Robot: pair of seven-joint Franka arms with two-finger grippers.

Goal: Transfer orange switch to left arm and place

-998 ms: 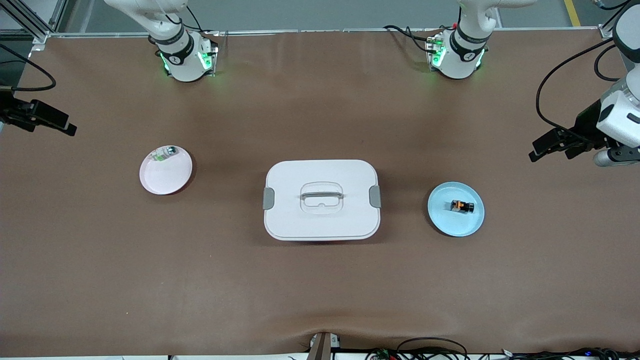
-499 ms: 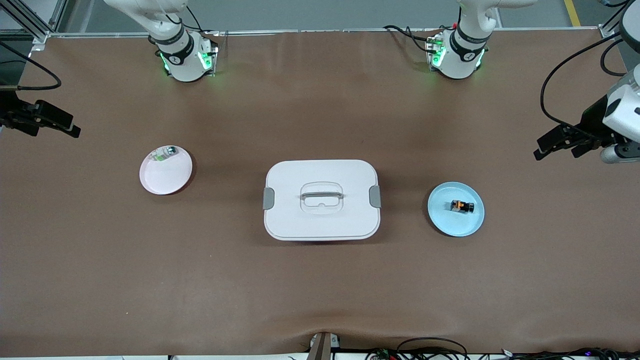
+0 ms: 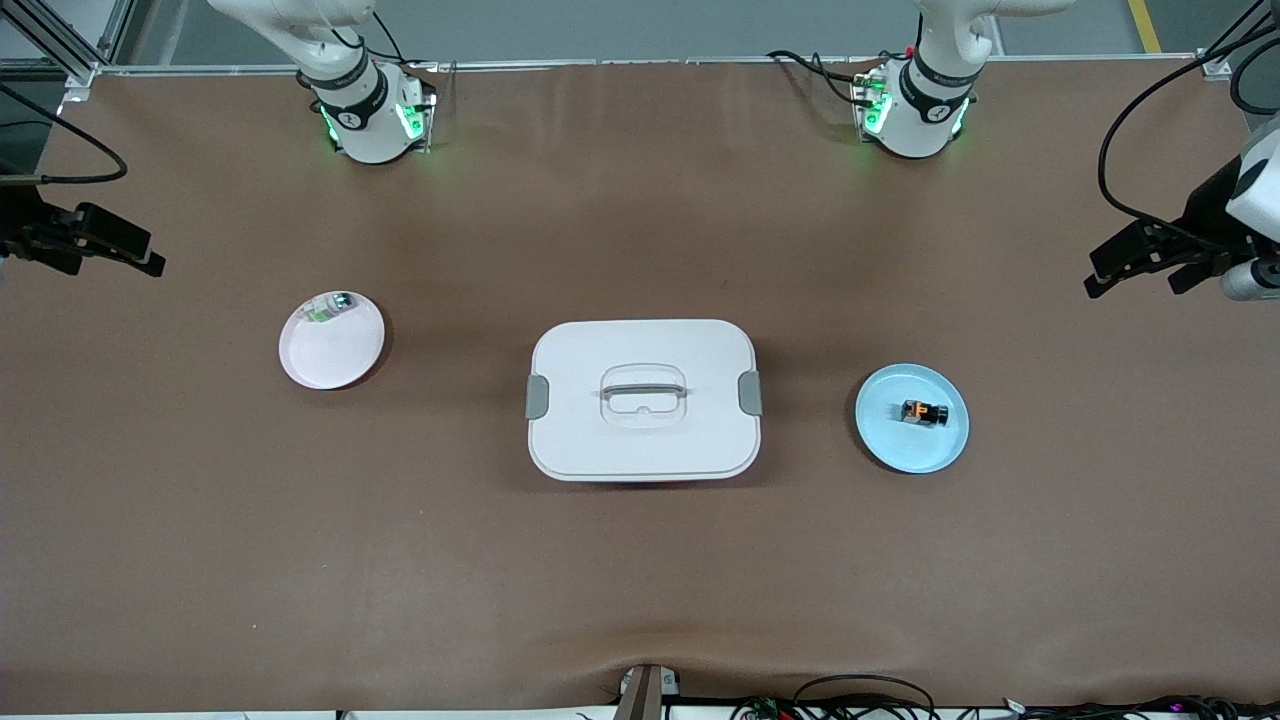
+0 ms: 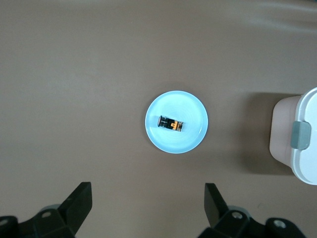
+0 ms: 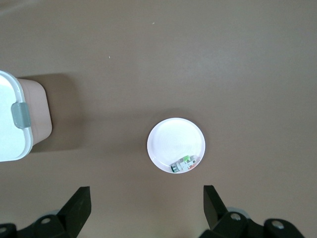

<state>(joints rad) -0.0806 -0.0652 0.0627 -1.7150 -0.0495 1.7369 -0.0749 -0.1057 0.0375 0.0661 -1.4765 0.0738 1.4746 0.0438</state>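
Observation:
The orange switch (image 3: 925, 412) lies on a light blue plate (image 3: 895, 443) toward the left arm's end of the table; the left wrist view shows it (image 4: 171, 124) on that plate (image 4: 190, 136). The white box (image 3: 643, 440) with grey latches stands in the middle of the table. My left gripper (image 3: 1135, 265) hangs open and empty high over the table's left-arm end; its fingers (image 4: 79, 203) are wide apart. My right gripper (image 3: 120, 248) hangs open and empty over the table's right-arm end, fingers (image 5: 79, 203) wide apart.
A pink-white plate (image 3: 325, 355) toward the right arm's end holds a small white-and-green part (image 3: 328, 308), also in the right wrist view (image 5: 183, 163). Black cables hang by both wrists. The box's corner shows in both wrist views (image 4: 302, 168) (image 5: 10, 144).
My left gripper has moved up and toward the table's edge at its own end. My right gripper has shifted slightly toward the middle. The switch, plates and box have not moved.

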